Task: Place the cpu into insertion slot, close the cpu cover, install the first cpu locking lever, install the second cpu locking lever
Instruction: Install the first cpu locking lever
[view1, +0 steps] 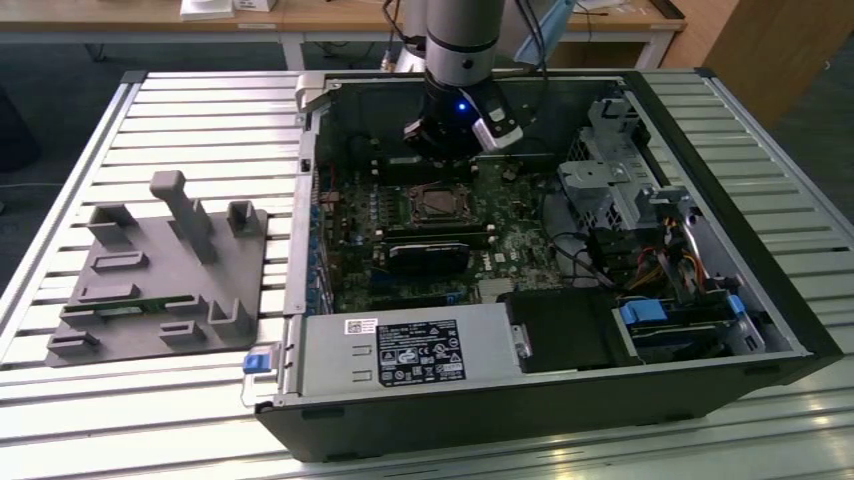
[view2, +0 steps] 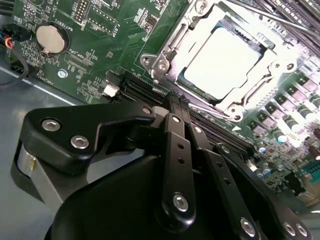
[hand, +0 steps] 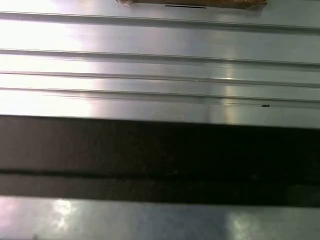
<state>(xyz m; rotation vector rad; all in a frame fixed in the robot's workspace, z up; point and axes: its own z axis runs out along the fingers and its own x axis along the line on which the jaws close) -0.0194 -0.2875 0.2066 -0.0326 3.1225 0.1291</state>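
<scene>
In the second wrist view the cpu (view2: 220, 62) lies bright and flat in the insertion slot (view1: 434, 203) on the green board. The silver cpu cover (view2: 165, 62) lies down around it, its window showing the chip's top. My gripper (view2: 176, 99) hangs just off one corner of the socket, over the long black slots, with its black fingers (view2: 172, 130) pressed together and nothing between them. In the exterior view the gripper (view1: 447, 150) sits inside the open computer case, just beyond the socket toward the case's far wall.
A grey fixture plate (view1: 160, 270) lies on the slatted table at the exterior view's left. Inside the case are a black card (view1: 427, 255), a power supply (view1: 400, 350) and a drive cage (view1: 601, 190). A coin battery (view2: 49, 39) sits on the board.
</scene>
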